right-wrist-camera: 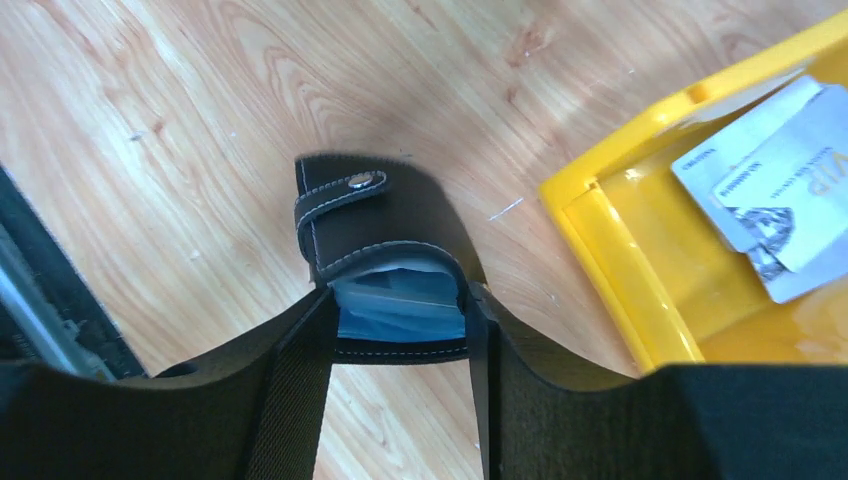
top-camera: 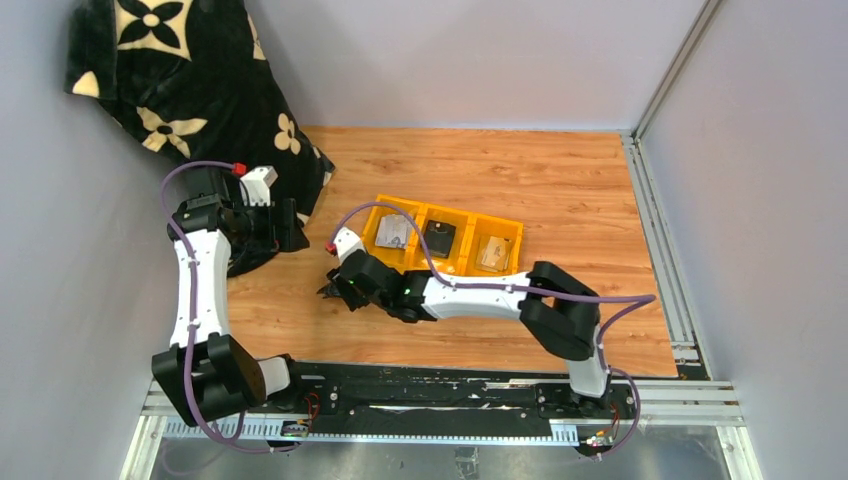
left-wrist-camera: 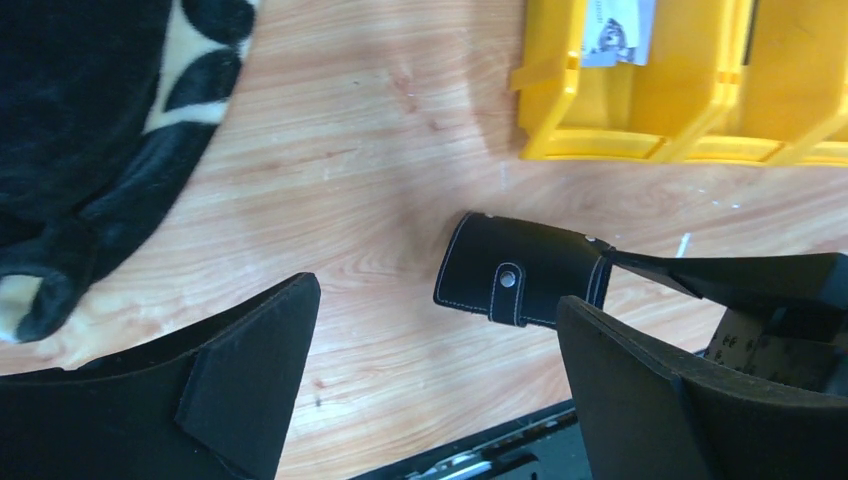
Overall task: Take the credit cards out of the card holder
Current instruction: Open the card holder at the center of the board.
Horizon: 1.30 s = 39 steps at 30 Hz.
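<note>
Item: card holder (right-wrist-camera: 385, 225), black, closing tab (right-wrist-camera: 340, 195) snapped across the fold, held up above the wooden table (top-camera: 560, 180) just beside the near left corner of the yellow three-compartment tray (right-wrist-camera: 590, 215). Pinched at its open end by the right gripper (right-wrist-camera: 398, 300), one finger (right-wrist-camera: 290, 380) against each side edge, mouth bowed to show pale blue lining; cannot tell whether any card sits inside. Left gripper (left-wrist-camera: 437, 295): spread wide, empty, apart from the holder and aimed toward its closed end. In the tray: silvery-grey cards (right-wrist-camera: 780, 190) in the compartment nearest the holder, a black card (top-camera: 438, 238) in the middle, a tan card (top-camera: 491, 252) in the far one. Risks: squeezing across the edges probably clamps the pockets on anything inside; smooth leather may slip or twist while held up by this pinch; with the tab fastened, opens no wider until unsnapped. Surroundings: black blanket with cream flowers (top-camera: 170, 70) heaped at the far left, close enough to the left gripper to catch a finger; tray wall near the right fingers, limiting sideways room.
</note>
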Available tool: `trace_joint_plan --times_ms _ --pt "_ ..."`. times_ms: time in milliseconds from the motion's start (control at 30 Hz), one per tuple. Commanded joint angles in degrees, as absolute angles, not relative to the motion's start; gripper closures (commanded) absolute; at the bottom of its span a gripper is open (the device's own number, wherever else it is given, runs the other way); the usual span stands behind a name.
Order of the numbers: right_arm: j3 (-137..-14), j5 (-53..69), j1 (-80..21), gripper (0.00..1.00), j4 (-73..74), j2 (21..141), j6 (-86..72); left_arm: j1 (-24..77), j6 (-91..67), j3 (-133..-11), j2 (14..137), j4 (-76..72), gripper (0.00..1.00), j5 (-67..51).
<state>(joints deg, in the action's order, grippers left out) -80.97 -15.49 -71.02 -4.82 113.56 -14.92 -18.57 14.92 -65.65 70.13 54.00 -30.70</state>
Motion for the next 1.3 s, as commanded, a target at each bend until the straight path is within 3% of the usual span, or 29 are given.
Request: trace_joint_plan --times_ms 0,300,500,667,1000,1267 --pt "-76.75 -17.13 -71.54 0.49 -10.1 105.89 -14.32 -17.84 12.27 -65.54 68.72 57.26 0.0 -36.46" --pt "-70.75 -19.3 -71.45 0.53 -9.76 98.27 -13.3 -11.59 19.84 -64.89 63.47 58.56 0.0 -33.39" --pt "-71.66 -21.06 -71.1 0.26 6.62 97.48 -22.47 -10.75 27.85 -65.72 65.73 59.91 0.0 -29.67" --pt "-68.89 -15.0 -71.02 0.14 14.33 96.99 -28.2 -9.2 34.88 -65.43 67.97 60.49 0.0 -27.12" --pt "-81.25 -15.56 -71.97 0.09 21.23 111.86 -31.25 -9.05 34.63 -68.47 69.81 60.6 0.0 -24.72" --pt "-92.67 -23.08 -73.98 0.08 26.84 121.16 -29.65 -9.05 34.81 -68.16 68.98 60.56 0.0 -24.54"
